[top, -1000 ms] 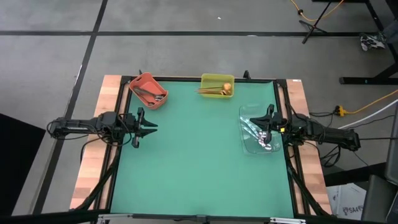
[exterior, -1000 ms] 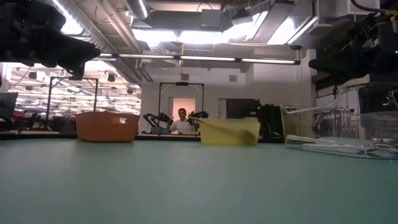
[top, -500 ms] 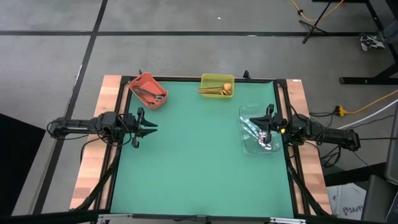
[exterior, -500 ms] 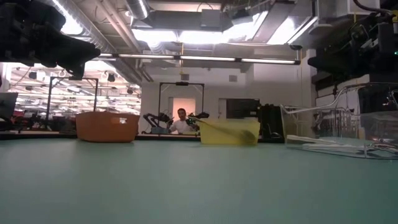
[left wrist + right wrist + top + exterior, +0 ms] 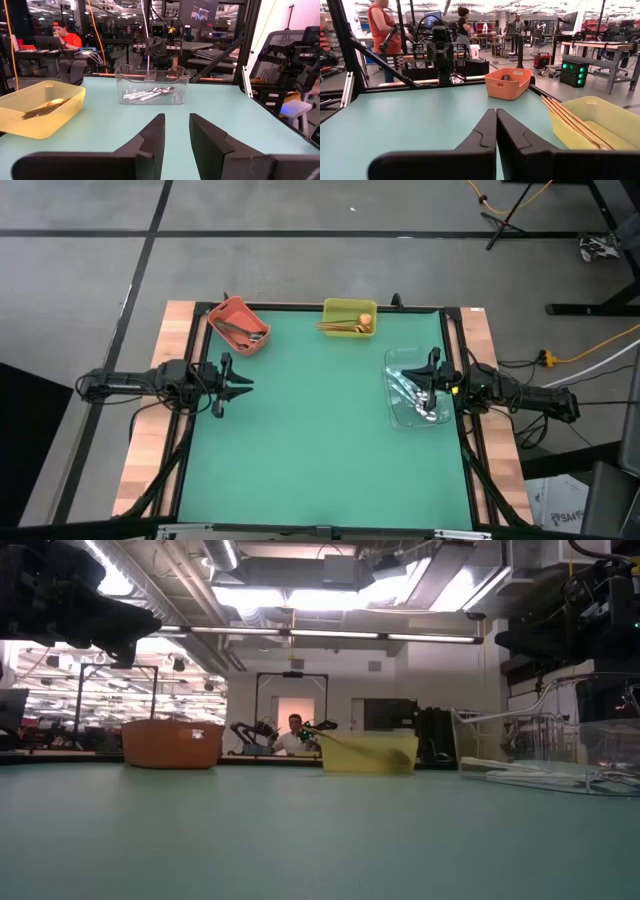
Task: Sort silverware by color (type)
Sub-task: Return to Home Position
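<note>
since neither arm has shifted over the last second, the only change worth noting is that movement has stopped: both arms are drawn back to their own sides of the tabletop (image 5: 310, 430) and nothing on it has been disturbed.

the left gripper (image 5: 238, 384) hangs over the left edge, pointing inward. its wrist view shows the fingers a narrow gap apart with nothing between them. the right gripper (image 5: 425, 383) sits at the right edge, above the transparent bin (image 5: 400, 415). its fingers are pressed together and it carries nothing.

no spoon lies loose on the green surface. the black spoons (image 5: 245, 331) are in the orange bin (image 5: 232, 303) at the far left. the gold spoons (image 5: 340, 327) are in the yellow bin (image 5: 348, 304) at the far middle, with their handles leaning over its left side. the silver spoons (image 5: 418, 398) are in the transparent bin on the right.

with each colour in its own bin and both grippers empty and parked, the sorting looks finished. judging by this, no pick remains, and the arms are only settling into their rest pose.
</note>
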